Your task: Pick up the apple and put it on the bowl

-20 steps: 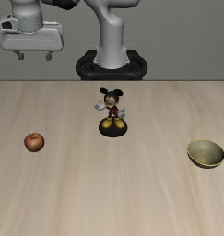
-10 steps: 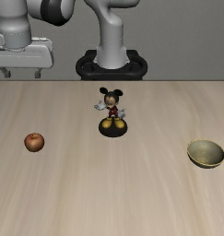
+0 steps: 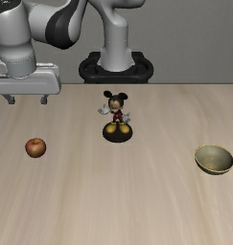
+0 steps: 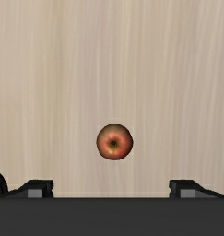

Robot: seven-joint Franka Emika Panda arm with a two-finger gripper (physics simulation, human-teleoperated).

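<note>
A small red apple [image 3: 35, 147] lies on the wooden table at the exterior view's left. A brass-coloured bowl [image 3: 215, 159] sits far off at the exterior view's right, with nothing in it. My gripper [image 3: 27, 99] hangs above the table, above and a little behind the apple, its two short fingers spread apart and holding nothing. In the wrist view the apple [image 4: 114, 142] lies on the bare wood just ahead of my gripper [image 4: 114, 190], roughly centred between the two fingertips [image 4: 38, 187].
A Mickey Mouse figurine [image 3: 116, 117] on a dark round base stands mid-table, between the apple and the bowl. The robot's black base [image 3: 116, 67] stands at the far edge of the table [image 3: 137, 201].
My hand has moved down and slightly toward the exterior view's left, nearer the apple. The apple, figurine and bowl have stayed put.
</note>
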